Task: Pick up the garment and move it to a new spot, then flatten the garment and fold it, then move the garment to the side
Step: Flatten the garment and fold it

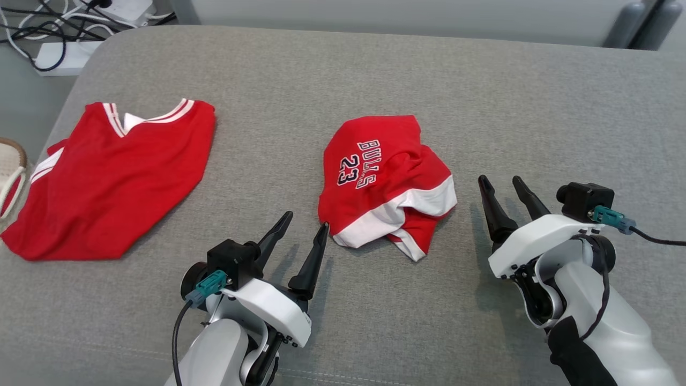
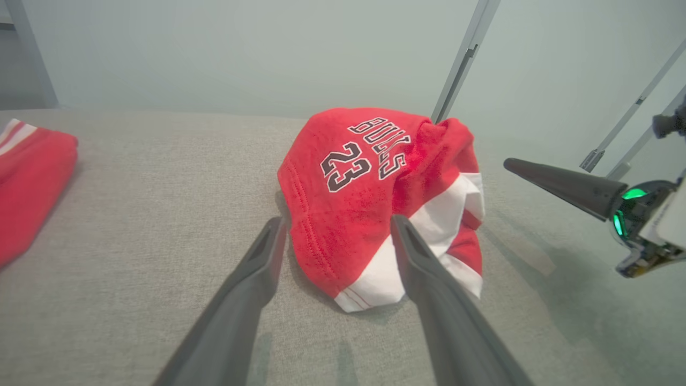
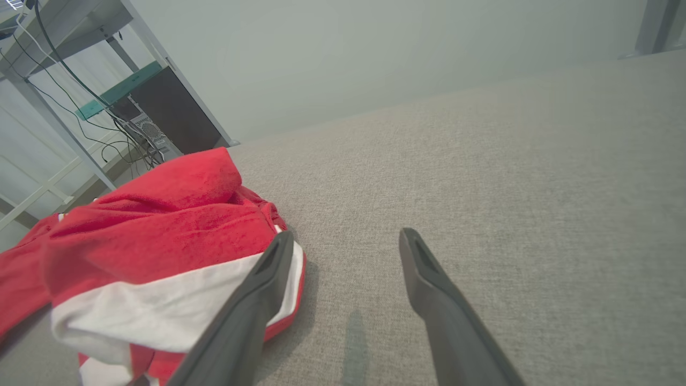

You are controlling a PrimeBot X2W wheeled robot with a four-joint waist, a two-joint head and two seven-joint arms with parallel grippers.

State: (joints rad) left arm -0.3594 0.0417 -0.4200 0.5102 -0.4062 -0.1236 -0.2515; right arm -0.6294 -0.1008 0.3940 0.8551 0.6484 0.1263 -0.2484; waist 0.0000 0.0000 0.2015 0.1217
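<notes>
The left claw point(image 1: 306, 220) and right claw point(image 1: 499, 179) share tapered black fingers point(image 1: 310, 262), white shells point(image 1: 268, 305), teal cable plugs point(image 1: 206, 287).

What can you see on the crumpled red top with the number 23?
The crumpled red cloth garment has white bands and dark, white-edged lettering reading BULLS 23. Its fabric looks soft and slightly fuzzy. It lies bunched in a rumpled heap, not folded, on the grey woven surface. The open left pincer points at its near edge, one fingertip right beside it; whether they touch cannot be told. The open right pincer is apart on its other side.
</notes>
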